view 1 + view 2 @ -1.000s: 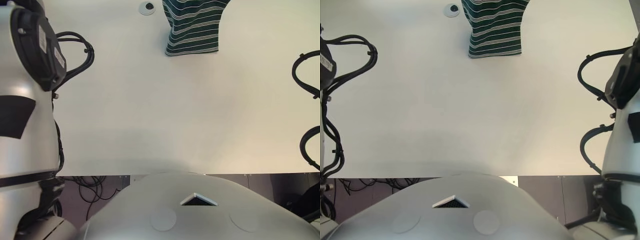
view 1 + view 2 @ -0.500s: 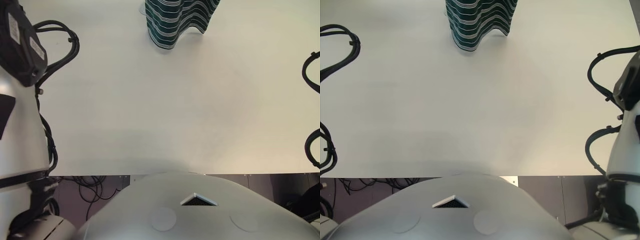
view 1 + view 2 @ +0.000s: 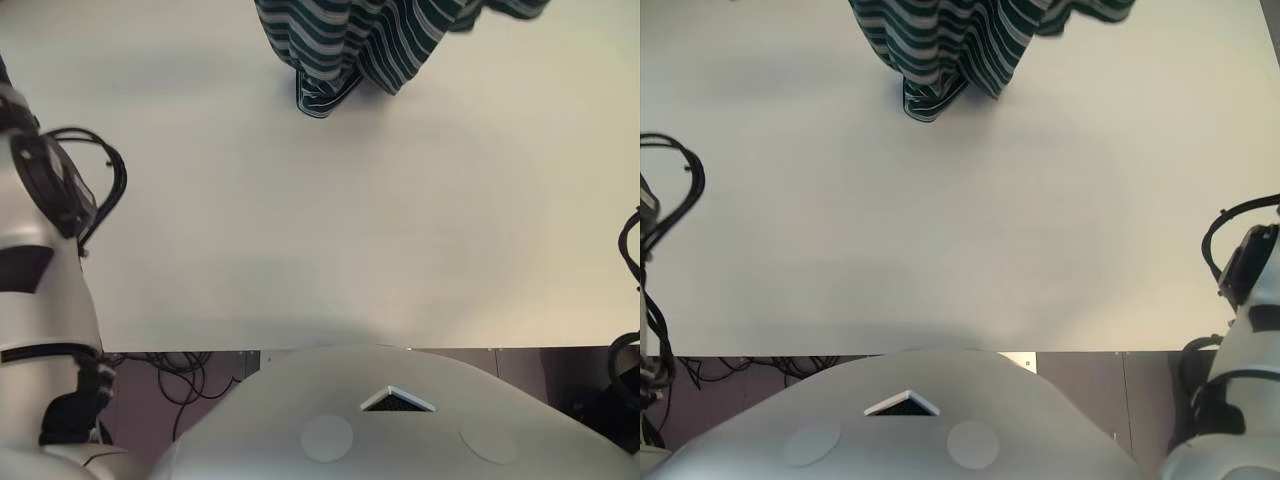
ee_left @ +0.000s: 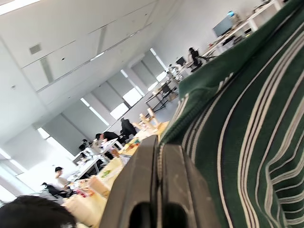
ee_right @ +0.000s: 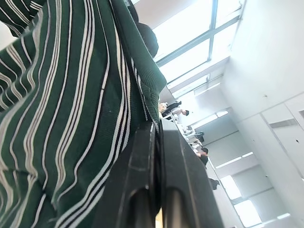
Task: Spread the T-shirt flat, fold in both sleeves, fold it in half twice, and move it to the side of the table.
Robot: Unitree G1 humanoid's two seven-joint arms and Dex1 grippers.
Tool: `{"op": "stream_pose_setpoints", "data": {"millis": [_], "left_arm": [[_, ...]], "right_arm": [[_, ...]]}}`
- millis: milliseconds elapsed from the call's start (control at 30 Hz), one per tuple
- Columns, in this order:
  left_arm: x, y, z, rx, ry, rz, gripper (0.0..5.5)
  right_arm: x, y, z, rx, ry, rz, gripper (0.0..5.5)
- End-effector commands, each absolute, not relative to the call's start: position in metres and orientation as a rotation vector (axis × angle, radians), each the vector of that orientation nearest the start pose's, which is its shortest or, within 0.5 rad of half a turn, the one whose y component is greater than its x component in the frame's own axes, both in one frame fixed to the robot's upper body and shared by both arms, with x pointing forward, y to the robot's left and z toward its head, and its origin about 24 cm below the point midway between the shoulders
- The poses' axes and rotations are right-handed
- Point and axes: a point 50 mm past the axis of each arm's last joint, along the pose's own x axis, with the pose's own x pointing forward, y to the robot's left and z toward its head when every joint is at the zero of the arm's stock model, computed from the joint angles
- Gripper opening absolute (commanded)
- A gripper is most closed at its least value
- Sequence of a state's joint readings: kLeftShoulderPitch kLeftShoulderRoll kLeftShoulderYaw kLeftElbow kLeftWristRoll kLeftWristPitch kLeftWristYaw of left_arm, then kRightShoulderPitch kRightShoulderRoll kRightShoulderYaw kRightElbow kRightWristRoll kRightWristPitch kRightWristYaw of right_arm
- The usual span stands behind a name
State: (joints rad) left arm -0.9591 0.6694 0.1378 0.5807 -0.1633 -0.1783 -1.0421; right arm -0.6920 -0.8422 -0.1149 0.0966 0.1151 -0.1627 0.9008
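A dark green T-shirt with thin white stripes (image 3: pixel 360 40) hangs over the far middle of the white table (image 3: pixel 300 220). Its lowest fold (image 3: pixel 930 100) touches the tabletop, and its upper part runs out past the top of the eye views. In the left wrist view my left gripper (image 4: pixel 157 141) is shut on an edge of the striped cloth (image 4: pixel 247 123). My right gripper (image 5: pixel 155 129) is likewise shut on a hem of the T-shirt (image 5: pixel 71 95), with the fabric draping away from its closed fingers.
The table's near edge (image 3: pixel 320 348) runs along the bottom of the eye views. Black cable loops hang from my left arm (image 3: pixel 95 190) and my right arm (image 3: pixel 1240 235) at the table's sides. An office with desks lies behind.
The T-shirt has come nearer and spread wider across the top of the view, its bottom fold now resting on the table. Both arms have shifted outward and lower in the eye views.
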Motion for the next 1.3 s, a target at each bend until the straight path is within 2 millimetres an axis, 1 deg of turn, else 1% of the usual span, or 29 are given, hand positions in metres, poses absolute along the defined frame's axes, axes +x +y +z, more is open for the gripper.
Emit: {"op": "stream_pose_setpoints", "data": {"millis": [33,67,133,233,267,333,367,467,600,633,667,700,767,800,833,867,900,967,1000,1100,1200,1233,1300], "left_arm": [[0.263,0.247,0.237,0.622,-0.335,-0.887,0.01],[0.251,0.244,0.230,0.600,-0.333,-0.919,0.01],[0.232,0.245,0.216,0.565,-0.298,-0.948,0.01],[0.200,0.250,0.182,0.583,-0.122,-1.045,0.01],[0.190,0.248,0.172,0.565,-0.074,-1.094,0.01],[0.180,0.239,0.155,0.489,-0.028,-1.171,0.01],[0.175,0.236,0.143,0.458,0.021,-1.209,0.01],[0.158,0.232,0.116,0.432,0.190,-1.301,0.01],[0.141,0.226,0.094,0.437,0.395,-1.426,0.01],[0.138,0.224,0.090,0.438,0.429,-1.453,0.25],[0.135,0.221,0.087,0.436,0.462,-1.481,0.36],[0.132,0.220,0.084,0.436,0.486,-1.501,0.60],[0.126,0.217,0.081,0.423,0.527,-1.534,0.90],[0.123,0.216,0.077,0.423,0.556,-1.552,0.94],[0.121,0.216,0.074,0.419,0.579,-1.563,1.17],[0.120,0.217,0.072,0.420,0.586,-1.563,1.27],[0.118,0.217,0.073,0.419,0.579,-1.561,1.42],[0.121,0.221,0.082,0.361,0.540,-1.556,1.45],[0.123,0.222,0.088,0.327,0.514,-1.554,1.45],[0.139,0.225,0.112,0.173,0.348,-1.527,1.45],[0.153,0.225,0.131,-0.035,0.214,-1.507,1.45],[0.158,0.223,0.134,-0.082,0.186,-1.489,1.45],[0.185,0.215,0.128,-0.095,0.171,-1.317,1.45]], "right_arm": [[0.243,-0.228,0.258,-1.060,-0.323,0.776,0.00],[0.233,-0.221,0.252,-1.066,-0.308,0.811,0.00],[0.215,-0.212,0.239,-1.066,-0.274,0.875,0.00],[0.190,-0.205,0.219,-1.075,-0.175,0.968,0.00],[0.182,-0.204,0.210,-1.076,-0.120,1.009,0.00],[0.168,-0.202,0.190,-1.079,0.004,1.095,0.00],[0.161,-0.201,0.179,-1.074,0.073,1.148,0.00],[0.144,-0.200,0.158,-1.050,0.214,1.263,0.00],[0.123,-0.198,0.129,-0.984,0.360,1.374,0.00],[0.119,-0.196,0.123,-0.964,0.379,1.390,0.00],[0.115,-0.193,0.118,-0.953,0.395,1.408,0.28],[0.113,-0.192,0.115,-0.944,0.406,1.421,0.46],[0.109,-0.189,0.112,-0.924,0.422,1.442,0.80],[0.106,-0.189,0.111,-0.907,0.433,1.446,0.87],[0.103,-0.189,0.110,-0.889,0.446,1.446,1.11],[0.101,-0.190,0.110,-0.869,0.456,1.442,1.23],[0.098,-0.192,0.110,-0.845,0.465,1.436,1.40],[0.096,-0.194,0.117,-0.743,0.449,1.412,1.74],[0.097,-0.195,0.121,-0.685,0.430,1.397,1.78],[0.108,-0.201,0.144,-0.442,0.284,1.332,1.78],[0.132,-0.211,0.166,-0.206,0.105,1.219,1.78],[0.142,-0.215,0.168,-0.152,0.087,1.171,1.78],[0.167,-0.218,0.152,-0.175,0.150,0.997,1.48]]}}
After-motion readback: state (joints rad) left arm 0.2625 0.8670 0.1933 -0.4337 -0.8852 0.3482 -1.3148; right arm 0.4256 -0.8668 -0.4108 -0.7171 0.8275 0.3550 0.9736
